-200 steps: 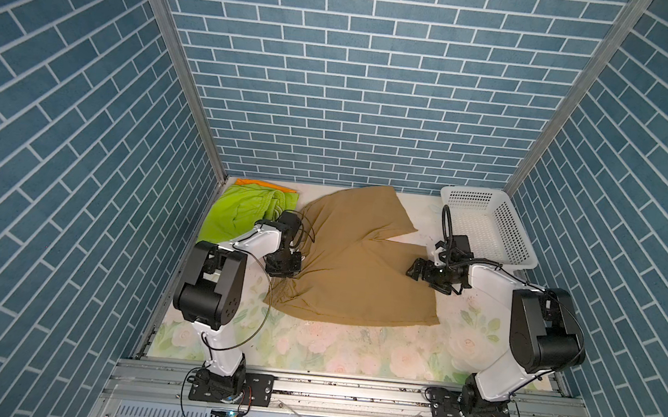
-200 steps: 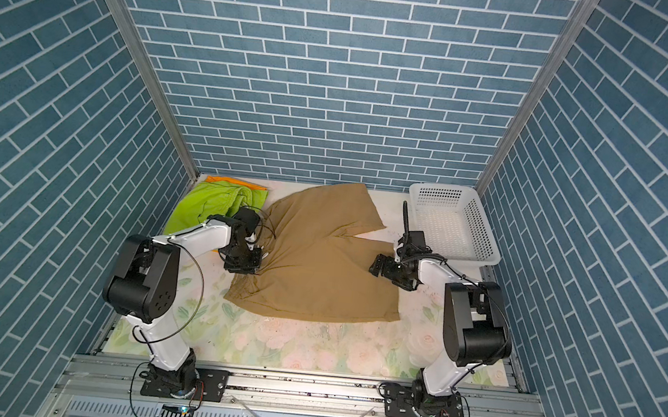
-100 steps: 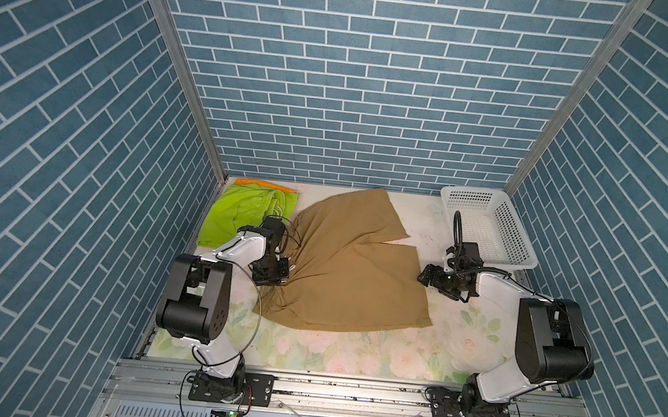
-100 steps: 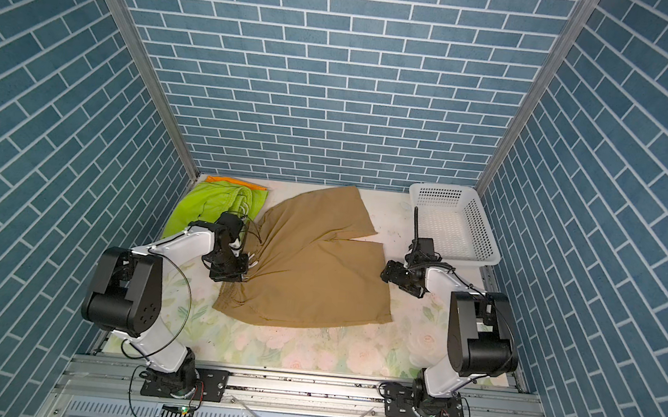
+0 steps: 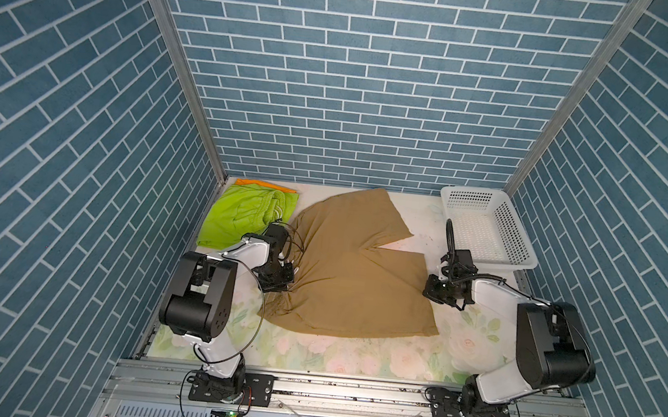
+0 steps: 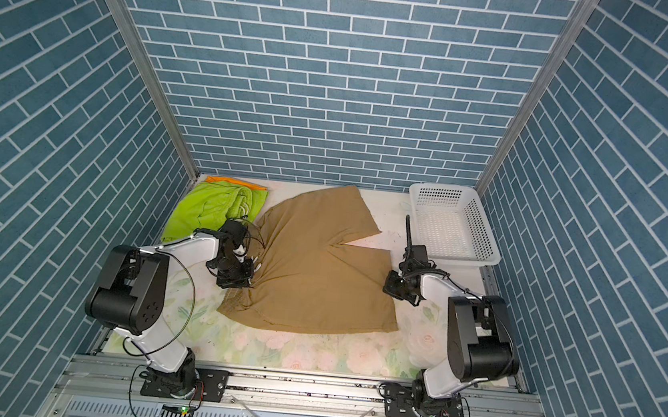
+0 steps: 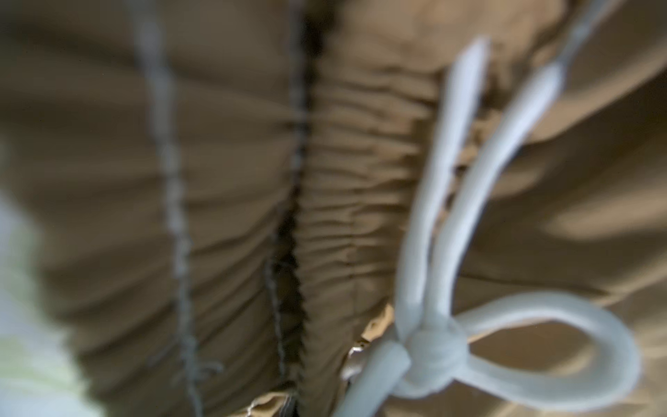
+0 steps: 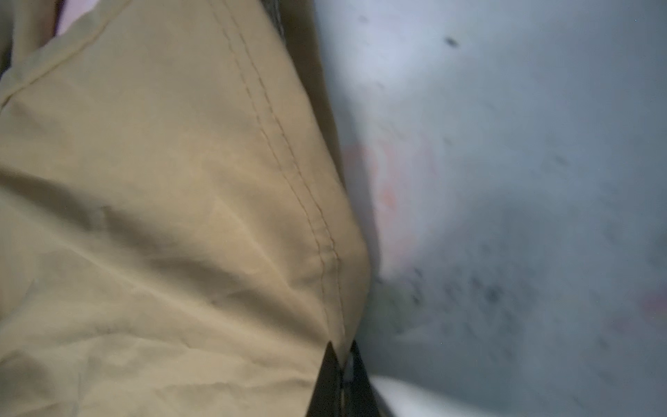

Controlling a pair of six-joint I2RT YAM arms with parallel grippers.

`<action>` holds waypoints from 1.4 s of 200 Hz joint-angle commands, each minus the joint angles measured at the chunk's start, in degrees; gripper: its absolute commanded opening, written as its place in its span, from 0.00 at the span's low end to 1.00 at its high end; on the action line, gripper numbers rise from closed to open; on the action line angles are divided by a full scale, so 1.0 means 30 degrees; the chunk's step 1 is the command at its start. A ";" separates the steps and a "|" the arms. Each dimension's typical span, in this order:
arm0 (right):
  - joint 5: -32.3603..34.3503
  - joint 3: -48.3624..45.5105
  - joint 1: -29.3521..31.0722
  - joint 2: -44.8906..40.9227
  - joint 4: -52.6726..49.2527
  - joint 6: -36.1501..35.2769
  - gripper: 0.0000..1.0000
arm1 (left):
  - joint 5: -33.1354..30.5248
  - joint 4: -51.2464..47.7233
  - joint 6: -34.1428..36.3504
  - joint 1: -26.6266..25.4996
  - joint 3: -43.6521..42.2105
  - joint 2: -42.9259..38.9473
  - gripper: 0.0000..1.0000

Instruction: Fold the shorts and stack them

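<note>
Far left: green shorts (image 5: 239, 219) lie bunched on the mat (image 5: 330, 355) against the left wall. Orange shorts (image 5: 266, 185) show only as a strip along their far edge.

My left gripper (image 5: 284, 290) sits just right of the green shorts, at the waist of the tan shorts (image 5: 354, 286). Its jaws are pressed together on the gathered waistband, and creases radiate from that point. The left wrist view shows the elastic waist close up, with the knotted white cord (image 7: 433, 346) lying on it.

The tan shorts lie spread at mid-table, one leg toward the back wall and one toward the right. My right gripper (image 5: 430, 289) pinches the hem of the right leg between its corners, its fingertips (image 8: 330, 379) closed on the stitched edge.

Far right: basket (image 5: 526, 253), apart from the shorts.
</note>
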 commanded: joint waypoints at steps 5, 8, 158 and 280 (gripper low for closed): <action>0.1382 -0.1214 -0.1139 -0.3220 -0.3265 -0.0088 0.00 | 0.1469 0.1360 -0.1570 -0.1968 -0.0740 0.0176 0.06; 0.1546 -0.1345 -0.1210 -0.3639 -0.3446 -0.0088 0.00 | 0.1549 0.1417 -0.1653 -0.2122 -0.0752 0.0201 0.07; 0.1389 0.7751 -0.0489 0.1492 -0.3778 -0.1200 0.91 | -0.2414 -0.2353 0.0894 0.1308 0.9413 0.1345 1.00; 0.1387 1.6799 0.0717 1.2372 -0.3365 0.0107 0.71 | -0.2065 -0.2084 0.0918 0.0752 0.9672 0.2398 1.00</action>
